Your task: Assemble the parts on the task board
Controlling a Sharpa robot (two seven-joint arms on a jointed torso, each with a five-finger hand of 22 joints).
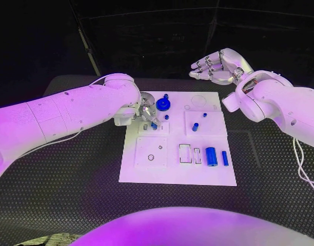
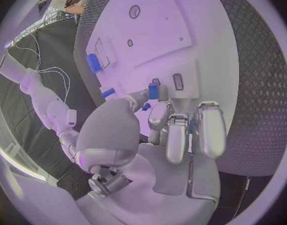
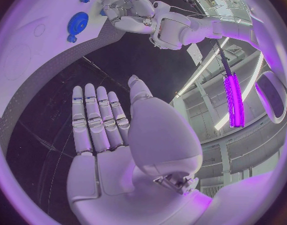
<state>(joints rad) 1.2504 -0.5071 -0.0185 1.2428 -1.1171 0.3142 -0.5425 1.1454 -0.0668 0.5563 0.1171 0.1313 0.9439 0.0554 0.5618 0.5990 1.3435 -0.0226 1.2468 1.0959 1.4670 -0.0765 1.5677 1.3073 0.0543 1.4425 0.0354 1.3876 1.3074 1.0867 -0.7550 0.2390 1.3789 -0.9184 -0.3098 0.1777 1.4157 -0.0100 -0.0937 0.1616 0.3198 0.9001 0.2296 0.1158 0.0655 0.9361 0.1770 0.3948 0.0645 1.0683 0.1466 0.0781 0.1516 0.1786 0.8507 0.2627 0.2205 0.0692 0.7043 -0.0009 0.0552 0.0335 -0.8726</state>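
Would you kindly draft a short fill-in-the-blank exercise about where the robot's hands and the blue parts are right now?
1. The ____ hand works at the white board.
2. The right hand hovers beyond the board, fingers together, holding ____.
3. The blue gear sits near the board's ____ edge.
4. The blue cylinder lies on its ____.

Missing words: left; nothing; far; side

The left arm reached in low, its robot hand [image 1: 145, 114] pointing downward with fingers [image 2: 178, 135] curled, thumb and a finger pinched together. The right arm was raised, its robot hand [image 1: 220, 66] held high, palm open, fingers [image 3: 96, 117] straight and together.
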